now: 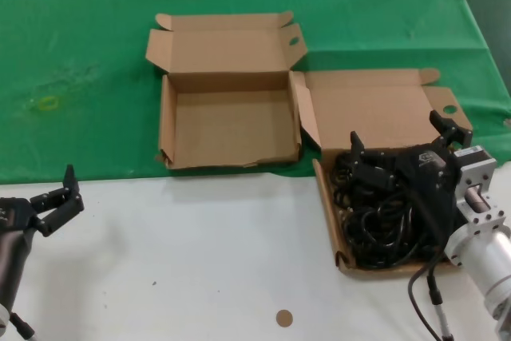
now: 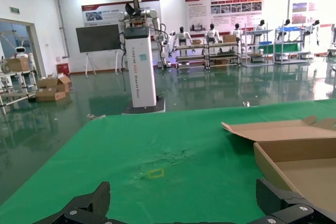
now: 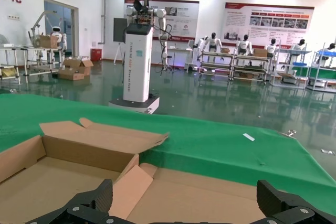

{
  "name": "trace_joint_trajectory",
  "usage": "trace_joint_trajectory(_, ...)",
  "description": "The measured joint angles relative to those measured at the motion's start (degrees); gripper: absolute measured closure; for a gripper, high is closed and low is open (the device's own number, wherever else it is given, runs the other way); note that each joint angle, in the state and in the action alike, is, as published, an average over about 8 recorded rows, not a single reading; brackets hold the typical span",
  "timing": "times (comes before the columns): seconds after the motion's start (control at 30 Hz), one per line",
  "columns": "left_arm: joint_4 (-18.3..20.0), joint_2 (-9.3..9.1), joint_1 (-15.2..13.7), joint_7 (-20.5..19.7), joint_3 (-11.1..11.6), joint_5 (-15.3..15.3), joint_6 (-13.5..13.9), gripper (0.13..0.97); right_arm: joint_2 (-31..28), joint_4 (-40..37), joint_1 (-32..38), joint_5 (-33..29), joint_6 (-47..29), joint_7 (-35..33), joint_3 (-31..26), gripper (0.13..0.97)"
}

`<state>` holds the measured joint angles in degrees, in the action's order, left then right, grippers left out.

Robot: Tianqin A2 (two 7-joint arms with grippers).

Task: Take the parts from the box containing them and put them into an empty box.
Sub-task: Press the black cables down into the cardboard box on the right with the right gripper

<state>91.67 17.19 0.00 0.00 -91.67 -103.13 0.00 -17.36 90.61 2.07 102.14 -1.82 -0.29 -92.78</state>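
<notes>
The parts [image 1: 383, 213], black coiled cables, fill the box containing them [image 1: 326, 197] at the right, whose lid [image 1: 375, 105] lies back on the green cloth. My right gripper [image 1: 399, 135] hovers open just above the cables at the box's far end, with nothing between its fingers. In the right wrist view the right gripper [image 3: 186, 205] looks out over that lid [image 3: 210, 195]; the cables are hidden there. The empty box [image 1: 231, 125] lies open to the left, also seen as the empty box [image 3: 47, 174] and the empty box [image 2: 304, 163]. My left gripper [image 1: 65, 193] waits open at the near left, over the white table.
A green cloth [image 1: 88, 37] covers the far half of the table and the near half is white [image 1: 200, 261]. A small yellow mark [image 1: 48, 103] is on the cloth at left. A brown round sticker [image 1: 283, 318] lies near the front edge.
</notes>
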Motion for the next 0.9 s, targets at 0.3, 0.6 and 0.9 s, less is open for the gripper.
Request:
trace_joint_trajectory(0.3,0.0,0.0,0.0,0.0,0.0,0.0,0.0,0.132,0.0,0.0,0.0,0.0,0.0,0.0,0.0,0.129)
trace_joint_trajectory(0.6,0.0,0.0,0.0,0.0,0.0,0.0,0.0,0.145,0.0,0.0,0.0,0.0,0.0,0.0,0.0,0.129)
trace_joint_trajectory(0.9,0.0,0.0,0.0,0.0,0.0,0.0,0.0,0.227,0.27,-0.12,0.07,-0.24,0.0,-0.33,0.24,0.129)
